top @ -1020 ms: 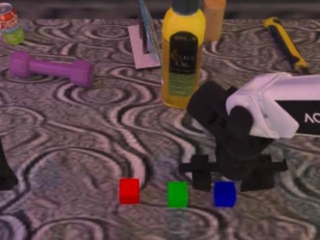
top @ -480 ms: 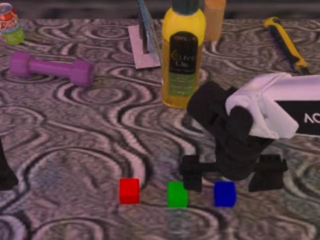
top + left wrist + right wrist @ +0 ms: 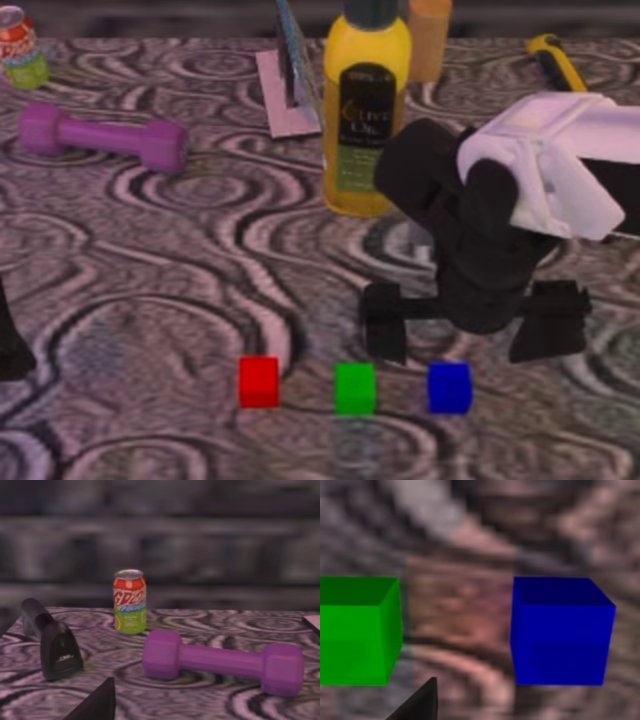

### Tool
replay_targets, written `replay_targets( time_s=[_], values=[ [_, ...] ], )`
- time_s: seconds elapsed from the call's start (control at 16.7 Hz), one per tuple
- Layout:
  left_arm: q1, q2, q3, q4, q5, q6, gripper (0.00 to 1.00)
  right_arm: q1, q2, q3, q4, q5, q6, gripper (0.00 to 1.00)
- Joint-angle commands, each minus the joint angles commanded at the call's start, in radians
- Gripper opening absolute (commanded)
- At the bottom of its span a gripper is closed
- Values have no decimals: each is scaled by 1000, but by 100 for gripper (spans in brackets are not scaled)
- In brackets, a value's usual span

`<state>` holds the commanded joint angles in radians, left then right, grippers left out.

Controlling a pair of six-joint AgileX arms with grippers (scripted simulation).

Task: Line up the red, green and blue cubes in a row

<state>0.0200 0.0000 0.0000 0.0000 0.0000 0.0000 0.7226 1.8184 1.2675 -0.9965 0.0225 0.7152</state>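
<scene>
The red cube (image 3: 259,382), green cube (image 3: 355,388) and blue cube (image 3: 449,388) sit in a row near the table's front edge, evenly spaced and apart. My right gripper (image 3: 470,335) hovers open just behind and above the blue cube, holding nothing; its two black fingers (image 3: 384,322) stand wide apart. The right wrist view looks down on the green cube (image 3: 357,630) and the blue cube (image 3: 560,630), with one fingertip (image 3: 420,705) at the edge. My left arm (image 3: 10,345) is parked at the left edge of the table.
A yellow oil bottle (image 3: 365,105) stands just behind the right arm. A purple dumbbell (image 3: 100,135) and a soda can (image 3: 20,45) lie at back left, a yellow-handled tool (image 3: 565,70) at back right. A black scanner (image 3: 52,645) shows in the left wrist view.
My right gripper has let go of the blue cube, spread its fingers wide and risen back from it. The three cubes have stayed put.
</scene>
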Motion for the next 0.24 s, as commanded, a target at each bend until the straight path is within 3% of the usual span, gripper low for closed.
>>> replay_targets(
  time_s=[0.24],
  values=[
    [0, 0, 0, 0, 0, 0, 100, 1, -35, 47, -72, 1, 0, 100]
  ],
)
